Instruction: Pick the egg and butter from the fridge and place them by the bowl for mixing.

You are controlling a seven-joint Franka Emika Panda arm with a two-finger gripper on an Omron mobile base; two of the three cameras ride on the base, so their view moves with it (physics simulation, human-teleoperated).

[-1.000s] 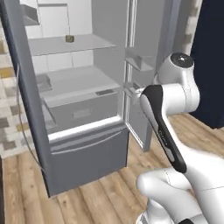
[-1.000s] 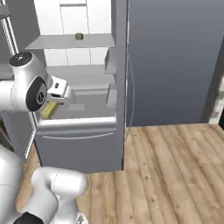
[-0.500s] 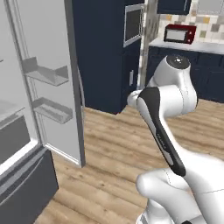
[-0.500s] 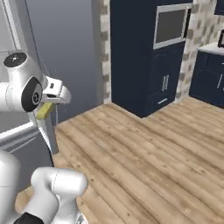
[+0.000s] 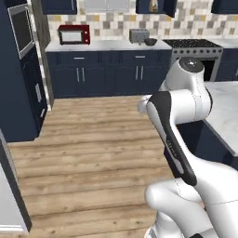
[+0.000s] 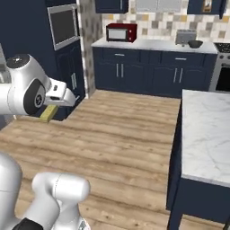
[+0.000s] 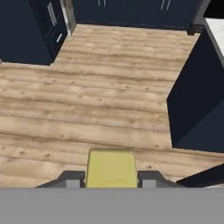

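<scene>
Where pale marble island (image 6: 204,134) nears it, wood floor (image 6: 126,130), navy cabinets (image 6: 148,72).

The pale-yellow butter (image 7: 111,168) block sits clamped lengthwise in the pincer (image 7: 111,178), above the wooden floor (image 7: 87,109).

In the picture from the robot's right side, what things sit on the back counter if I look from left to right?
Red microwave → toaster → bowl, dark and close beside the toaster.
</scene>
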